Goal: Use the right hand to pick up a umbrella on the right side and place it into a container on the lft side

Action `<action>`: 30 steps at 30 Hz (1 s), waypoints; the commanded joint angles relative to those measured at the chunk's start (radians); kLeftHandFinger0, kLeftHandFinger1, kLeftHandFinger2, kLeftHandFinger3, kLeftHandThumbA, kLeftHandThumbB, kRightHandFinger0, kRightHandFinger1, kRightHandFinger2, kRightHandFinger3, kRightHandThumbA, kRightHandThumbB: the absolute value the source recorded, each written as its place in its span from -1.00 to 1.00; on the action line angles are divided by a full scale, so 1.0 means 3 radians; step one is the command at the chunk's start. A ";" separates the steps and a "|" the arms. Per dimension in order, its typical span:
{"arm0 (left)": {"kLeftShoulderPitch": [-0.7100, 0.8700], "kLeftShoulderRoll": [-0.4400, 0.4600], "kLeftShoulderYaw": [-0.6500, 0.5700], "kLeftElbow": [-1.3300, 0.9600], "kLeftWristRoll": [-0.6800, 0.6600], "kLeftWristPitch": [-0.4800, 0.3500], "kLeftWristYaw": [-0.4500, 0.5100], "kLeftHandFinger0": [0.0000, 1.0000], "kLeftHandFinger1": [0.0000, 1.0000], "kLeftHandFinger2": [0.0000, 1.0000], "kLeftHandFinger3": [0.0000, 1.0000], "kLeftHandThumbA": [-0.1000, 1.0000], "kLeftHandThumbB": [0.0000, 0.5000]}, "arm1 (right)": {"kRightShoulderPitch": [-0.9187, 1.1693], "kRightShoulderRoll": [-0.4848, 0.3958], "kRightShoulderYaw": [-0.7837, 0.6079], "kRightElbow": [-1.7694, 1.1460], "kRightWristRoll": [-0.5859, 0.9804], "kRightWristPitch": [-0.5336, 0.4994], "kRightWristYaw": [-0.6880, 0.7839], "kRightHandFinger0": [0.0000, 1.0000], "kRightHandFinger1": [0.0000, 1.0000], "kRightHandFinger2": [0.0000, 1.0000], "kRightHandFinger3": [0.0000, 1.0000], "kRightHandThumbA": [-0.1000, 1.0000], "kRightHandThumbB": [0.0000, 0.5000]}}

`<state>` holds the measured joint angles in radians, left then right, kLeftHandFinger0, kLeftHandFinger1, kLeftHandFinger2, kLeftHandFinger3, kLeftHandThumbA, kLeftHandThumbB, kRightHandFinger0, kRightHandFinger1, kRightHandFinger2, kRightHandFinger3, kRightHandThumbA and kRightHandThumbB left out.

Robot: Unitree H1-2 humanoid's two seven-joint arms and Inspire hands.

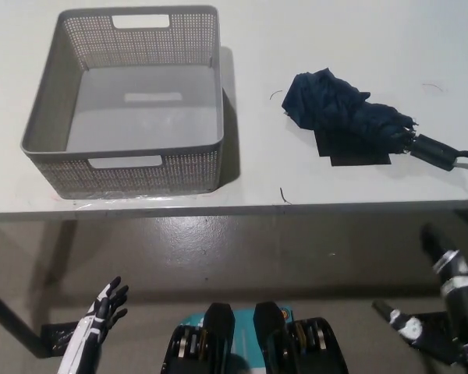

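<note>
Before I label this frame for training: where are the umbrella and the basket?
umbrella (351, 117), head view, on its folded dark canopy.
basket (45, 160), head view, on its front left wall.

A dark navy folded umbrella (351, 117) lies on its side, black handle pointing away from the grey perforated container (39, 125), which stands empty, well apart.

basket (140, 167): grey perforated bin on the white table (296, 39), nothing inside
umbrella (359, 121): dark navy, folded up, well right of the basket, handle pointing away from it
left hand (101, 312): below the basket, off the table, fingers spread
right hand (452, 269): low, far right of the basket, fingers hard to make out
</note>
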<state>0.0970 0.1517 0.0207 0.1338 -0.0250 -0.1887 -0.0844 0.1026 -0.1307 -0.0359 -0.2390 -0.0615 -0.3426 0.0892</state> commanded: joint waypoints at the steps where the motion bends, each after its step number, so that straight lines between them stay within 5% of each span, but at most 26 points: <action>1: 0.0048 0.0055 0.0015 -0.0051 -0.0026 -0.0231 -0.0052 1.00 1.00 1.00 1.00 1.00 -0.29 | -0.0386 -0.0193 -0.0198 -0.0755 -0.0406 0.0266 -0.0033 1.00 1.00 1.00 1.00 1.00 0.65; 4: 0.0055 0.0058 0.0020 -0.0028 -0.0038 -0.0260 -0.0060 1.00 1.00 1.00 1.00 1.00 -0.28 | -0.0754 -0.0412 -0.0218 -0.0953 -0.0451 0.0801 0.0151 1.00 1.00 1.00 1.00 1.00 0.83; 9: 0.0057 0.0043 0.0019 -0.0009 -0.0029 -0.0278 -0.0057 1.00 1.00 1.00 1.00 1.00 -0.28 | -0.1591 -0.0752 -0.0113 -0.0800 -0.0623 0.1511 0.0386 1.00 1.00 1.00 1.00 1.00 0.74; 13: 0.0029 0.0048 0.0036 -0.0003 -0.0042 -0.0274 -0.0061 1.00 1.00 1.00 1.00 1.00 -0.34 | -0.2256 -0.0934 0.0007 -0.0297 -0.0714 0.1729 0.0496 1.00 1.00 1.00 1.00 0.98 0.64; 15: 0.0021 0.0054 0.0034 -0.0005 -0.0032 -0.0262 -0.0060 1.00 1.00 1.00 1.00 1.00 -0.31 | -0.2633 -0.1011 0.0086 0.0083 -0.0700 0.1889 0.0578 1.00 1.00 1.00 1.00 1.00 0.78; 19: 0.0017 0.0057 0.0025 -0.0001 -0.0022 -0.0264 -0.0068 1.00 1.00 1.00 1.00 1.00 -0.32 | -0.3179 -0.1093 0.0278 0.0779 -0.0778 0.1979 0.0663 1.00 1.00 1.00 1.00 1.00 0.72; 23: 0.0027 0.0062 0.0020 0.0015 -0.0009 -0.0295 -0.0069 1.00 1.00 1.00 1.00 1.00 -0.34 | -0.3627 -0.1098 0.0484 0.1574 -0.0858 0.1894 0.0671 1.00 1.00 1.00 1.00 1.00 0.89; 26: 0.0041 0.0047 0.0016 0.0027 -0.0022 -0.0301 -0.0072 1.00 1.00 1.00 1.00 1.00 -0.31 | -0.3902 -0.1059 0.0581 0.2098 -0.0853 0.1867 0.0658 1.00 1.00 1.00 1.00 1.00 0.82; 27: 0.0047 0.0045 0.0016 0.0024 -0.0030 -0.0298 -0.0076 1.00 1.00 1.00 1.00 1.00 -0.31 | -0.4029 -0.1028 0.0611 0.2311 -0.0837 0.1938 0.0681 1.00 1.00 1.00 1.00 1.00 0.96; 30: 0.0054 0.0044 0.0017 0.0020 -0.0007 -0.0301 -0.0060 1.00 1.00 1.00 1.00 1.00 -0.29 | -0.4322 -0.0949 0.0699 0.2857 -0.0829 0.1821 0.0635 1.00 1.00 1.00 1.00 1.00 0.87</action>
<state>0.1108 0.1509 0.0206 0.1478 -0.0258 -0.2049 -0.0952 -0.9488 -0.4007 0.1224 0.3612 -0.2572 0.1394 0.2281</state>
